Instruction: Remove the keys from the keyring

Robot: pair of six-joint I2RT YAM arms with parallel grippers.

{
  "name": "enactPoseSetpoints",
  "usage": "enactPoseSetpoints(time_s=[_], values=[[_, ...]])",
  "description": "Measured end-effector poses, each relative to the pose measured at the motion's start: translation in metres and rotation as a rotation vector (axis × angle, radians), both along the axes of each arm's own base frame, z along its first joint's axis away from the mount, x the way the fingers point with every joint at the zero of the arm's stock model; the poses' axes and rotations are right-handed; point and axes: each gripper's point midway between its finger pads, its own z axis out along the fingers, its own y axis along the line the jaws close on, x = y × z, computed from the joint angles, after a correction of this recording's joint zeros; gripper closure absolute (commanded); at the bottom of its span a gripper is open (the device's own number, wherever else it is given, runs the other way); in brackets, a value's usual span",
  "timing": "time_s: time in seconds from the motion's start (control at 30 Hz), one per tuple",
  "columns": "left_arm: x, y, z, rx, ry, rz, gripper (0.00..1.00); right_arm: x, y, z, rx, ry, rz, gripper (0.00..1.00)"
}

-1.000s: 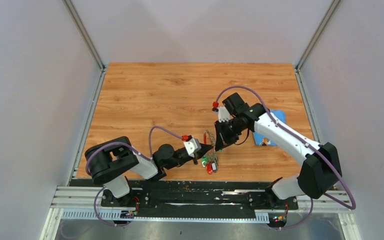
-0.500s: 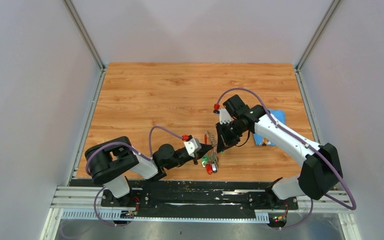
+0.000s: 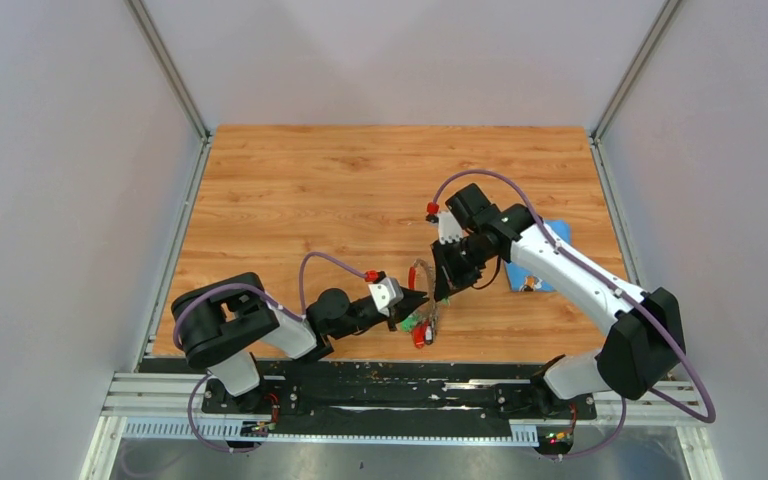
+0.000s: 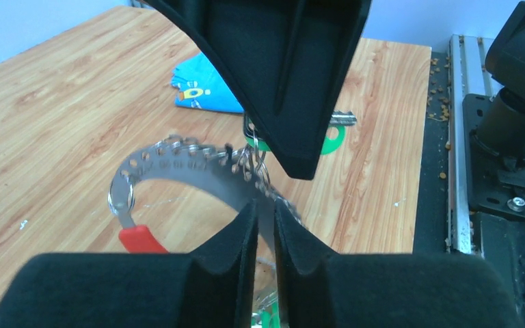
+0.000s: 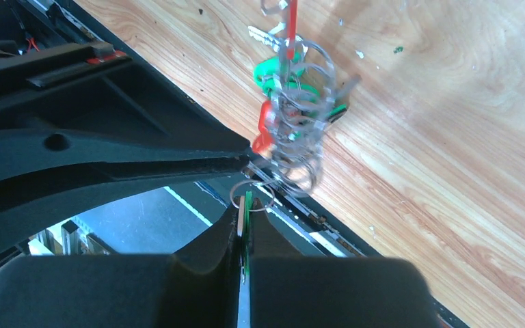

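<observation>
Close to the middle of the near edge of the surface (image 3: 310,200), the left gripper (image 4: 265,212) is slightly open at the keyring (image 4: 178,160), and the right gripper (image 5: 245,213) pinches a green key (image 5: 247,203). The other keys (image 5: 294,102) hang between them. I think the right one should pull slowly along the ring once the left has a firm hold.

Near the front edge of the wooden tabletop (image 3: 340,190), the two arms reach toward each other. The left gripper (image 3: 413,303) points right and the right gripper (image 3: 441,290) points down and left, so their black jaws come nearly tip to tip. The thin silvery keyring (image 3: 416,270) arcs between them, and the keys (image 3: 421,330), with green and red heads, bunch just below the left jaws. A blue cloth (image 3: 558,232) lies under the right arm.
</observation>
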Motion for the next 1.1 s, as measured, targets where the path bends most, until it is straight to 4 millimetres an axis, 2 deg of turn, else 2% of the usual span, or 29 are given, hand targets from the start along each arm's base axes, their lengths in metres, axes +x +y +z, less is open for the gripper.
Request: enactPoseSetpoints(time_s=[0.1,0.27,0.4,0.53,0.63,0.9,1.1], values=[[-0.002,-0.001,-0.002,0.005,0.012,-0.013,0.68,0.003,0.002,0.008,0.007,-0.017,0.003,0.99],[-0.004,0.003,-0.005,0.003,0.033,-0.005,0.57,0.004,0.004,0.015,-0.01,-0.039,0.037,0.99],[-0.003,0.018,-0.009,-0.002,0.059,0.029,0.57,0.007,0.01,0.023,-0.054,-0.1,0.116,0.99],[0.003,0.027,0.011,-0.06,0.056,0.052,0.62,0.005,0.017,0.019,-0.099,-0.128,0.187,0.99],[0.001,0.03,0.02,-0.089,0.05,0.044,0.64,0.005,0.016,0.015,-0.111,-0.119,0.196,0.99],[-0.004,0.042,0.016,-0.082,0.057,0.058,0.61,0.005,0.016,0.009,-0.1,-0.145,0.246,0.99],[-0.007,0.052,0.05,-0.141,0.005,0.07,0.54,0.002,0.012,-0.005,-0.109,-0.146,0.269,0.99]])
